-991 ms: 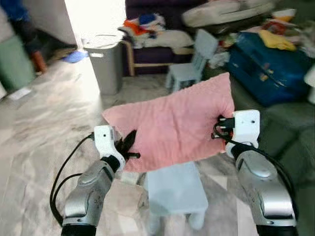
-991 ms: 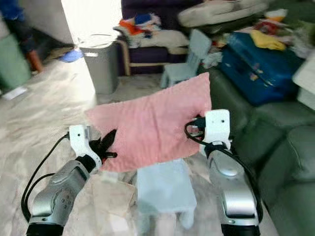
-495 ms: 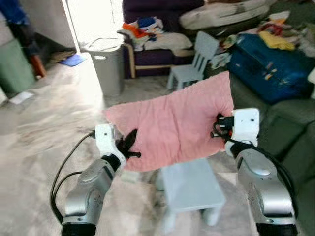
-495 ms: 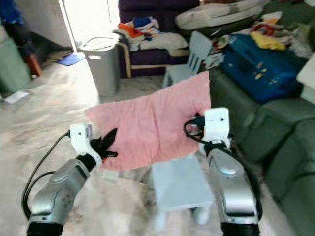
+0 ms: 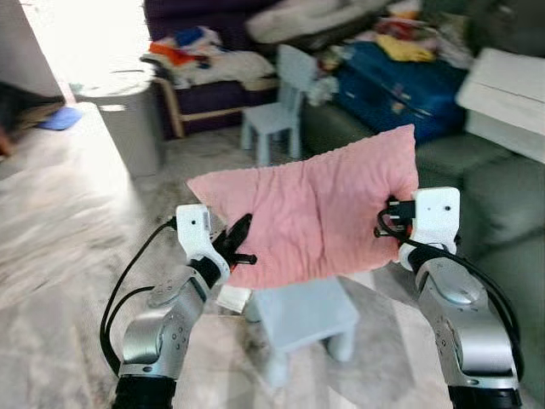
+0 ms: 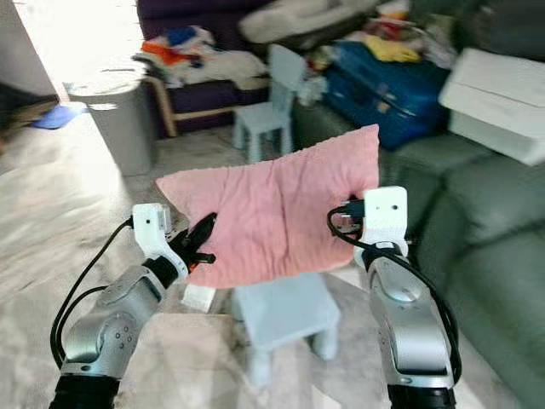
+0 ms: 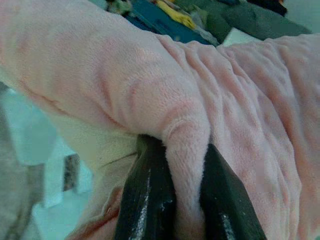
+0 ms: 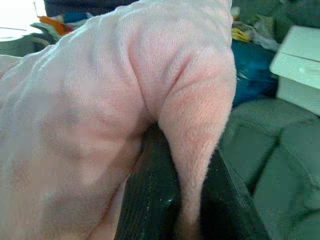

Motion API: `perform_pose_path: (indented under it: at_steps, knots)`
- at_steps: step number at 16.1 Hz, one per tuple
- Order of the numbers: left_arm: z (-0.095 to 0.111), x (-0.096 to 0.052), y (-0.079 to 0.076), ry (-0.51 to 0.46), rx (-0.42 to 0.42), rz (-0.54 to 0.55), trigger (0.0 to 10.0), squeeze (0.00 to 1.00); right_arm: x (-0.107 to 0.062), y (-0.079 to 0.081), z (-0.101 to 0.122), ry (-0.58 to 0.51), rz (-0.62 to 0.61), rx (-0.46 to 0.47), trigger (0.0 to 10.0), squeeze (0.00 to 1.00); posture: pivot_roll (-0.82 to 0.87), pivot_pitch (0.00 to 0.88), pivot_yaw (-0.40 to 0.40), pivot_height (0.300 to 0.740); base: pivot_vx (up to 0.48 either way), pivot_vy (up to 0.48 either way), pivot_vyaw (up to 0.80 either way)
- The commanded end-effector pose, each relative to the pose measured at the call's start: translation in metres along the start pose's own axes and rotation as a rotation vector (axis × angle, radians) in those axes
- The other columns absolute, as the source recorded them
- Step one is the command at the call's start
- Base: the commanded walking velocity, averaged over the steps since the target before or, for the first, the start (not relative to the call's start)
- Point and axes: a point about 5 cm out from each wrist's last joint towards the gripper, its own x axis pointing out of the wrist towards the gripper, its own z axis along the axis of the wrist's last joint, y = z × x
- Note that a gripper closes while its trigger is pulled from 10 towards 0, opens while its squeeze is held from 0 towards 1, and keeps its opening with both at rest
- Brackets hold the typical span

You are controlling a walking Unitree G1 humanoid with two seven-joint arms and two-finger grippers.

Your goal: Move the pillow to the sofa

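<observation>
I hold the pink pillow (image 5: 315, 213) up in the air in front of me, stretched between both arms, above a small light-blue stool (image 5: 302, 319) on the marble floor (image 5: 68, 247). My left gripper (image 5: 241, 247) is clenched on the pillow's lower left edge, a fold of fabric pinched between its black fingers (image 7: 150, 200). My right gripper (image 5: 390, 223) is clamped on the right edge the same way. The green sofa (image 6: 485, 256) lies to my right, near the pillow but not touching it.
</observation>
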Motion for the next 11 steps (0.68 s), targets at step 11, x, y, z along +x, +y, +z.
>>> perform_pose_path:
  at_steps: [11]
  knots:
    - [0.0, -0.0014, -0.0053, -0.001, -0.02, -0.051, 10.0, 0.0, -0.0003, 0.0044, 0.0052, -0.014, 0.022, -0.006, 10.0, 0.0, -0.12, 0.0, 0.019, 0.74, 0.18, 0.0, -0.79]
